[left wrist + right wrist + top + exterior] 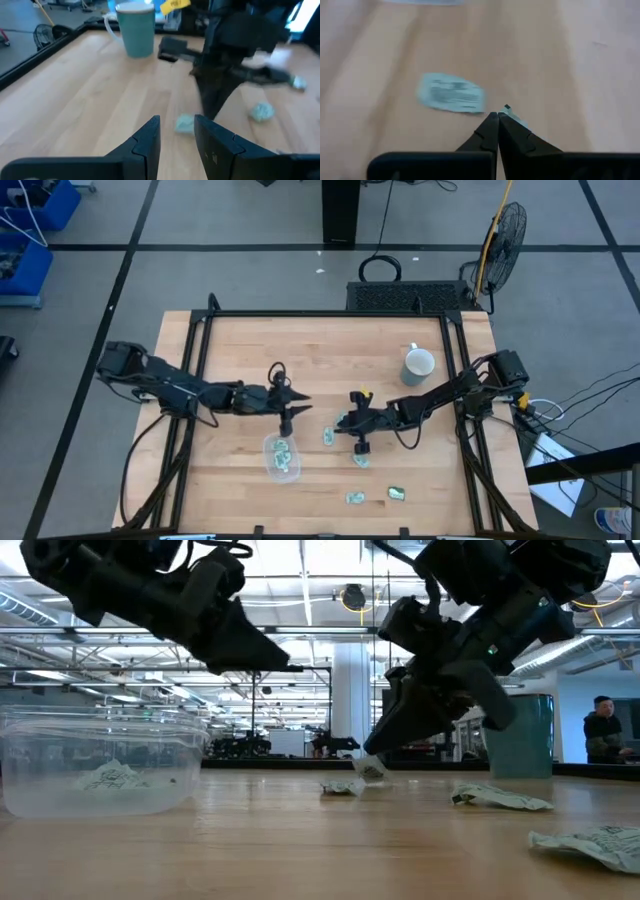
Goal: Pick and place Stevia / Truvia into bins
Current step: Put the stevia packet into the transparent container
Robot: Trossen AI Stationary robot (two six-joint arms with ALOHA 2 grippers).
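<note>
Stevia packet (512,116) is pinched by one corner in the right gripper (497,117), whose fingers are squeezed shut on it just above the table (240,350), near the middle. From there the clear bin (283,457) lies off toward the left arm's side, a few packets already inside. So I'd guess the next move is a handover to the left gripper. The left gripper (298,402) hangs beside the bin with its fingers apart and nothing between them, so it's actually the nearer arm. Another packet (451,93) lies flat just ahead of the right fingers. It has dark print on it, but I can't read any of it. More loose packets (376,495) sit near the front edge.
</note>
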